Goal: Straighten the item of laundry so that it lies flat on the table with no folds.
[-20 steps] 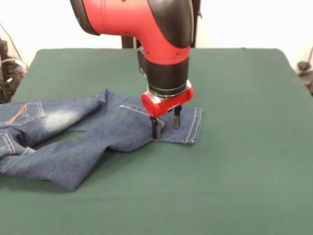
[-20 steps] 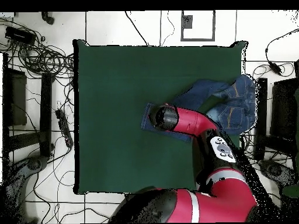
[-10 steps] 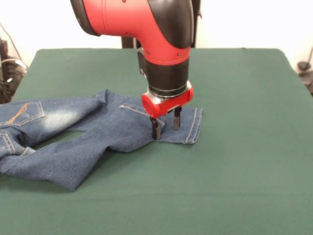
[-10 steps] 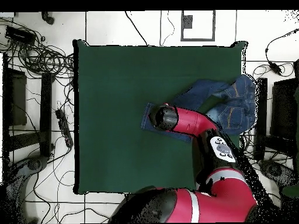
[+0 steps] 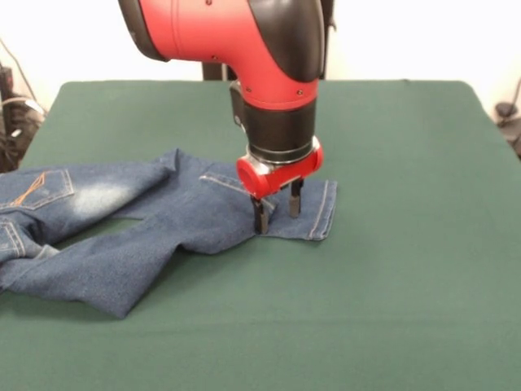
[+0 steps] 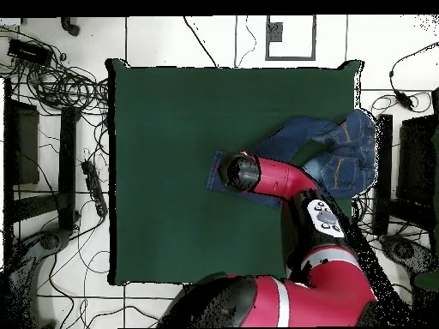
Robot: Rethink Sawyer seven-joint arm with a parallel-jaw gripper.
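Almost nothing has moved since a second ago: the pincer [image 5: 277, 214] has crept a hair toward 3 o'clock in the front view, and the jeans [image 5: 155, 220] lie as they did. Its two fingers stand wide open, tips down on the denim close to the cuff [image 5: 324, 210] of one leg, with the cloth between them not gripped. The jeans sit at the bench's [image 5: 391, 293] 9 o'clock side in the front view, waistband [image 5: 16, 212] running off that edge, one leg reaching toward the centre, the other folded beneath toward 7 o'clock. To do this step well, I judge the pincer should close firmly on the cuff, lift only slightly, then draw the leg steadily toward 3 o'clock, keeping the pull in line with the leg so no new creases form.
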